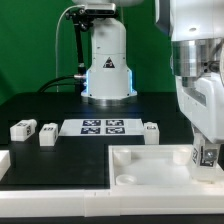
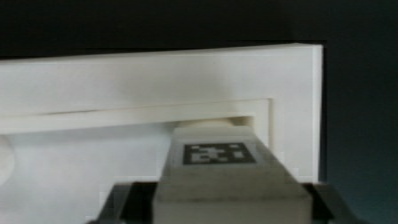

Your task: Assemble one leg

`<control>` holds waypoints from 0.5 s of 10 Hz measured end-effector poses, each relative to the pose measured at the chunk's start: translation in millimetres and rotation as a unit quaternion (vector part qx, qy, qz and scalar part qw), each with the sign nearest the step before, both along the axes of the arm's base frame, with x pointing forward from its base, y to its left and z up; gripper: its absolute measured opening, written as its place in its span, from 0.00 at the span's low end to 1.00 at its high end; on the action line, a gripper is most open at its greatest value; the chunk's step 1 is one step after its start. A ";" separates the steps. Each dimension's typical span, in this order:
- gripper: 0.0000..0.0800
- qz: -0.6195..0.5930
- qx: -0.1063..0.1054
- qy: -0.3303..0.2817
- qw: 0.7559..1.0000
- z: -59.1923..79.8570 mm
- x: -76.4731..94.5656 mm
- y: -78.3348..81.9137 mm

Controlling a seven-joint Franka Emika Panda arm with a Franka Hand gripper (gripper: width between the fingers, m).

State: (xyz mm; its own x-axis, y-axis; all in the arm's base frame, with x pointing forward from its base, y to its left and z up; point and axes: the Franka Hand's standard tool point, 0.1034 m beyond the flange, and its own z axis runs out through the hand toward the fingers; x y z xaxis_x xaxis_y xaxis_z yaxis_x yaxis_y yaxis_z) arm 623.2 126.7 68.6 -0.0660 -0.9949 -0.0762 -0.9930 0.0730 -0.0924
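Matt white plastic leg (image 2: 221,163); smooth tray (image 1: 150,166).

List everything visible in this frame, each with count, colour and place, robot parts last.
leg in the gripper: one, white with a black-and-white tag, over the tray's corner at the exterior view's right.
loose legs: three, white, tagged, on the black table; two at the exterior view's left, one right of the marker board.
tray: one, white, square, in the foreground.
marker board: one, white, four tags, centre of the table.
table: one, black.
arm base: one, white, at the back.
gripper: one, shut on a leg.
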 end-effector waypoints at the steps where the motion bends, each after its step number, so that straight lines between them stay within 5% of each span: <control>1: 0.43 0.011 -0.001 -0.001 1.000 0.0 0.0 0.1; 2: 0.43 0.022 -0.002 -0.001 1.000 -0.1 -0.1 0.2; 3: 0.67 0.031 -0.003 -0.002 1.000 -0.1 -0.1 0.1; 4: 0.67 0.109 -0.012 -0.009 0.994 0.1 0.6 -0.8; 5: 0.78 0.190 -0.021 -0.014 0.982 0.2 0.6 -0.5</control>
